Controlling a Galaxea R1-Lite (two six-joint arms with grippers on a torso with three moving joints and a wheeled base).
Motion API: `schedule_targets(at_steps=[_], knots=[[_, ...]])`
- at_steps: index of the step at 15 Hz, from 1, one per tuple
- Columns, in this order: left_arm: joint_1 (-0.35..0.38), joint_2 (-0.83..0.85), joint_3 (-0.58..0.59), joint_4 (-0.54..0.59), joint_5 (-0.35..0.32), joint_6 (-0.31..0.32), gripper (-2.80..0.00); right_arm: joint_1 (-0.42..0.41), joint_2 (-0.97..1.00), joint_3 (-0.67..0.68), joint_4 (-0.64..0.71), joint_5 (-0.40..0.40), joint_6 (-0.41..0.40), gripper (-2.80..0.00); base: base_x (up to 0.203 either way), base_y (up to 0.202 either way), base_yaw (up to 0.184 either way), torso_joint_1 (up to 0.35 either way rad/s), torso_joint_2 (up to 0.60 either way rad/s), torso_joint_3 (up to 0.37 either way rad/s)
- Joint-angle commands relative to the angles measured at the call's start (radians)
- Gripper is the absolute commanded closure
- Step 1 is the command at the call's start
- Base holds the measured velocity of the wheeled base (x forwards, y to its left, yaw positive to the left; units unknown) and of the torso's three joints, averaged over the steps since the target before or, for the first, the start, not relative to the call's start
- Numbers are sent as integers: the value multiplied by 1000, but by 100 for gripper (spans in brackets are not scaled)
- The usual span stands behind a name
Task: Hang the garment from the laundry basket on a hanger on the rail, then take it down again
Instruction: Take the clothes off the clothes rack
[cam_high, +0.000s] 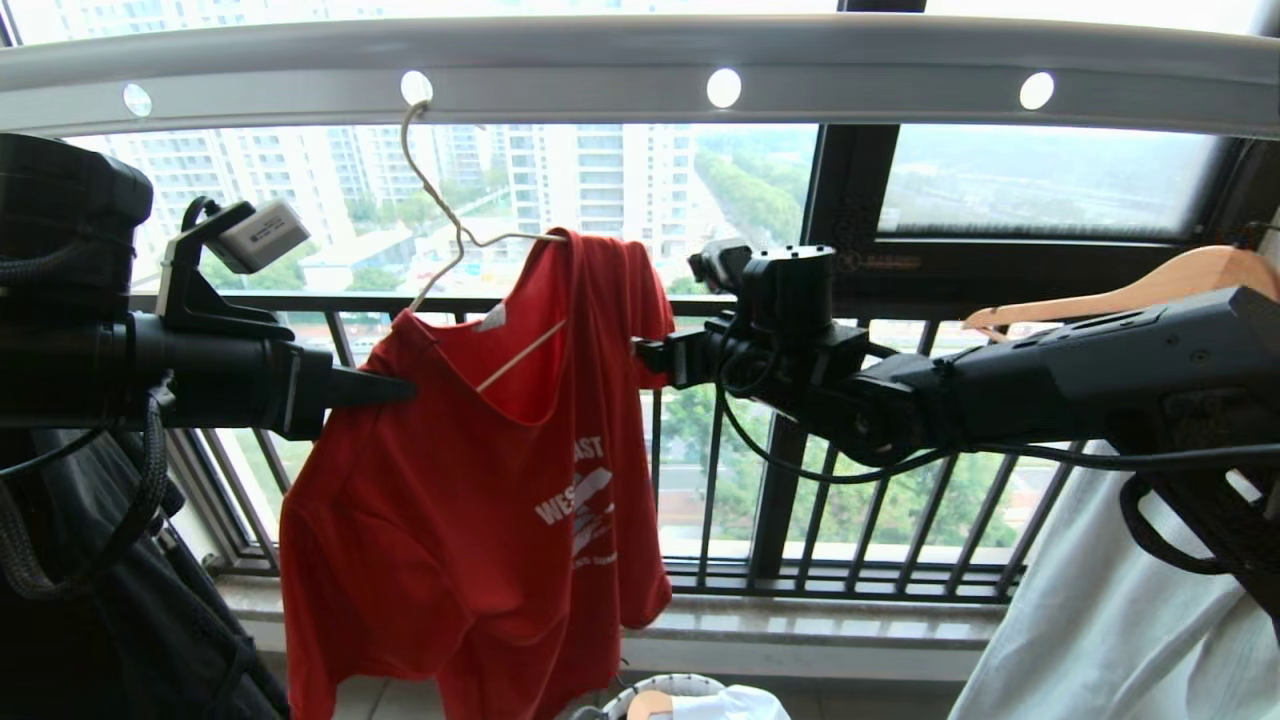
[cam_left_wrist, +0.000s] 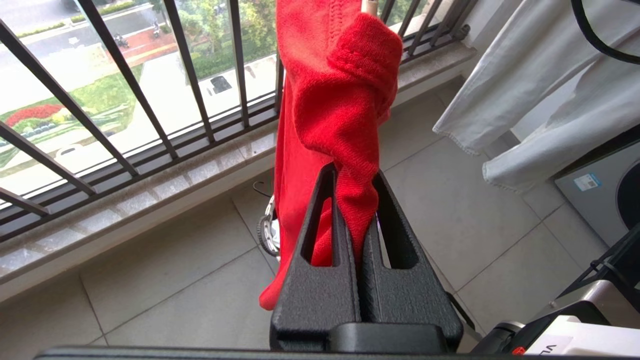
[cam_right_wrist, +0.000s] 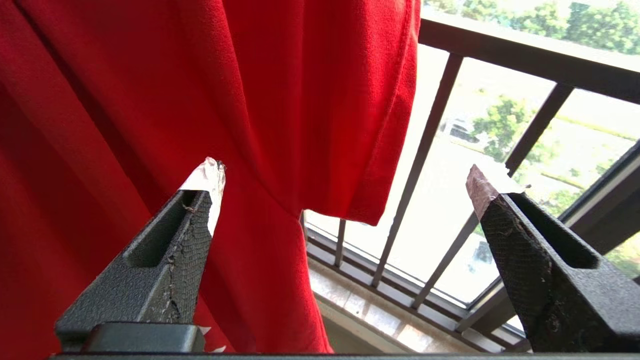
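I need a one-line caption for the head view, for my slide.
Red T-shirt on a wire hanger hooked in the rail; left gripper pinches its shoulder, right gripper open beside the sleeve.

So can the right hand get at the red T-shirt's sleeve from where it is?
Probably yes. The right hand is open and level with the sleeve of the red T-shirt on the cream-white wire hanger, nothing between them. The left hand pinches the other shoulder.
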Motion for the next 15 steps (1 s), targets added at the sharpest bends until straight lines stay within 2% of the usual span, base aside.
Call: schedule_targets(at_steps=[1,9,12,15], knots=[[0,2,-1,1,-3,1,0,-45,20,-12,-3,104,-1,-280,0,0,0,0,0,0],[0,0,-1,1,-3,1,0,-139,156,-172,5,368,0,-280,0,0,0,0,0,0],[0,-1,0,1,-3,1,0,-152,211,-237,5,398,0,-280,0,0,0,0,0,0],[0,6,0,0,-3,2,0,-160,231,-263,3,469,0,-280,0,0,0,0,0,0]])
